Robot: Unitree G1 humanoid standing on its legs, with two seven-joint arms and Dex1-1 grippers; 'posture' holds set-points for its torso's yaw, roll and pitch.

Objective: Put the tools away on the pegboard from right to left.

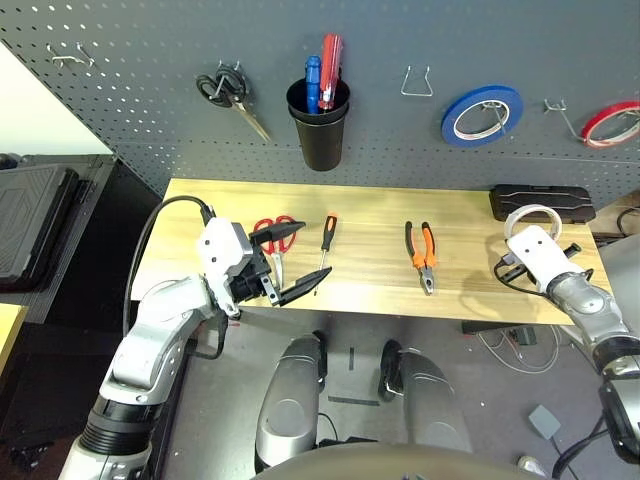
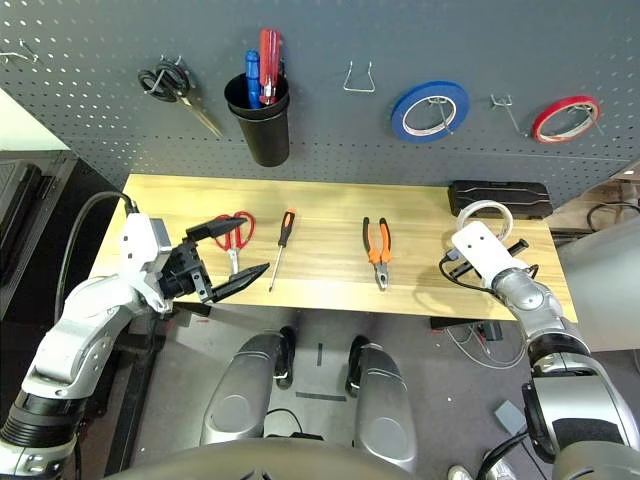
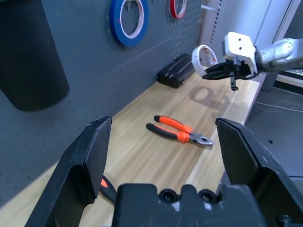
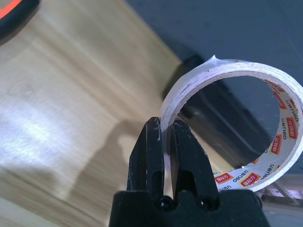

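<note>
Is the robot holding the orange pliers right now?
No, the orange pliers lie untouched on the bench top, while the right gripper pinches the white tape ring instead.

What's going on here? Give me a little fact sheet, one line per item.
Right gripper: shut on the white tape ring, held above the bench
Left gripper: open, holding nothing, near the red-handled scissors
Still lying on the bench: scissors, screwdriver, pliers
Pegboard: hung with a blue tape ring, a red tape ring, black-handled scissors, a black cup
Free hook: between the cup and the blue tape
</note>
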